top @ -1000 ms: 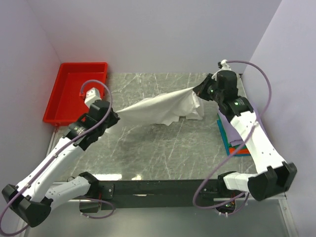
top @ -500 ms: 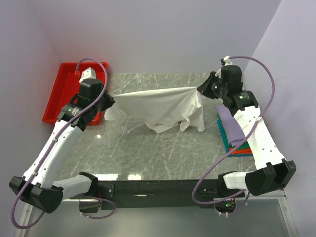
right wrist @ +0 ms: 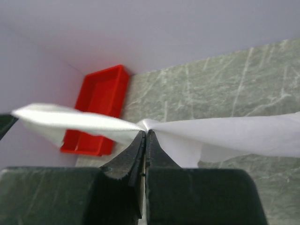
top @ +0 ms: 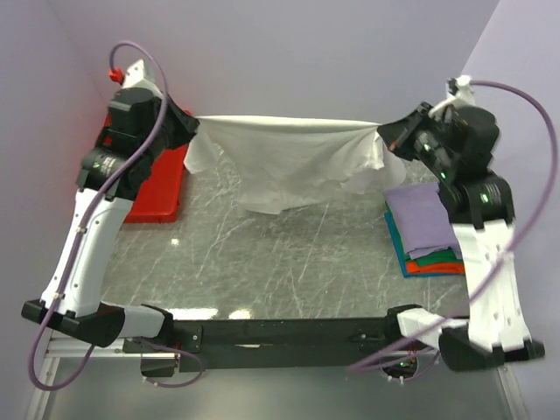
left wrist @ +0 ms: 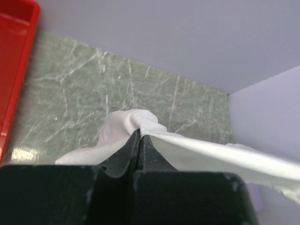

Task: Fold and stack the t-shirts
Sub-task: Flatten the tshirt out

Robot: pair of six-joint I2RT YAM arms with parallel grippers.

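This looks like a robotics lab's test cell, not a home. Plain lavender walls (top: pixel 306 52) box in a grey-green marbled counter (top: pixel 297 254) on three sides. The left arm (top: pixel 87 236) and right arm (top: pixel 490 254), white and black, are bolted to a black rail (top: pixel 289 333) along the 6 o'clock edge, with purple cables (top: pixel 535 166) looping off them. A red plastic tray (top: pixel 153 188) sits at 10 o'clock and a stack of folded t-shirts (top: pixel 424 232) at 3 o'clock. At 12 o'clock a white t-shirt (top: pixel 289 157) hangs pinched between the left hand (top: pixel 194 131) and right hand (top: pixel 383 136).
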